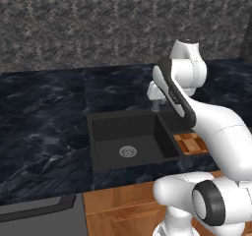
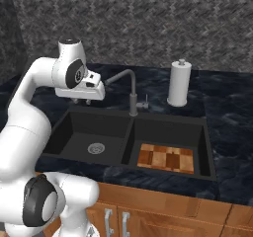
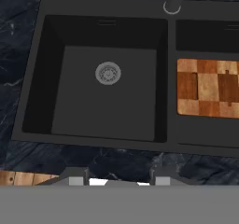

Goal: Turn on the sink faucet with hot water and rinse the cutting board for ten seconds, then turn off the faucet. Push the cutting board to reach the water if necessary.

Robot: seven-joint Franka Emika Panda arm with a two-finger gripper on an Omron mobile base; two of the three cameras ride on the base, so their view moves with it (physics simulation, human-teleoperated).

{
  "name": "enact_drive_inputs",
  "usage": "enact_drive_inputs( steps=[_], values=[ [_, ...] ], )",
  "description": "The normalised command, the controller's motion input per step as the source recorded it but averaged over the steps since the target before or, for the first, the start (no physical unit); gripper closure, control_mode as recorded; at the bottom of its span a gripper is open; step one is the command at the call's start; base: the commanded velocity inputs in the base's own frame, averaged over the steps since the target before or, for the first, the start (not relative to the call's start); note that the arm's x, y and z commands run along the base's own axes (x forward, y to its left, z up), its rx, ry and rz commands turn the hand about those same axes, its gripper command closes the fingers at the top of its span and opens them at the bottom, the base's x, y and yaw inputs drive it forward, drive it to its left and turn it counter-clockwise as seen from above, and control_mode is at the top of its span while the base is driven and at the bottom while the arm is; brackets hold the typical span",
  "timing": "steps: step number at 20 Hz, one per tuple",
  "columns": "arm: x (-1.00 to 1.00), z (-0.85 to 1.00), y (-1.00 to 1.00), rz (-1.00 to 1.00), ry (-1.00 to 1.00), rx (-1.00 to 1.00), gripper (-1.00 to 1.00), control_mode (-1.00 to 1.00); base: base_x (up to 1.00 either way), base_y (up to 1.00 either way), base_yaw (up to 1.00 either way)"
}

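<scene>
Double-basin matte black sink (image 2: 210, 147) recessed in a dark marbled countertop (image 2: 227, 107), seen from both sides of the base and from the hand. The left basin is bare apart from its round silver drain (image 2: 96, 147); the right basin holds the cutting board (image 2: 166, 158), a wooden board of lighter and darker blocks, lying flat on the basin floor toward the front wall. The faucet (image 2: 131, 90), a slim grey gooseneck, stands on the rear rim at the divider between the basins, its spout curving toward the left basin and its small lever (image 2: 143, 104) projecting to the right of the stem. A white paper towel roll (image 2: 179, 83) stands upright on the countertop behind the right basin. The gripper (image 2: 83, 102) hangs above the rear left part of the left basin, pointing downward, its fingers spread wide with nothing between them, apart from the faucet and board. Brown wooden cabinet fronts (image 2: 163, 216) lie below the counter edge.
</scene>
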Motion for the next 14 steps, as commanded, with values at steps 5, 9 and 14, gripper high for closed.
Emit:
enact_drive_inputs(
  steps=[5,9,14],
  values=[
    [-0.06,0.00,0.00,0.00,-0.04,0.00,-1.00,-1.00,0.00,0.00,0.00],
    [-0.02,0.00,-0.19,0.00,-0.06,0.00,-1.00,-1.00,0.00,0.00,0.00],
    [0.00,0.00,-0.34,0.00,-0.04,0.00,-1.00,-1.00,0.00,0.00,0.00]
  ],
)
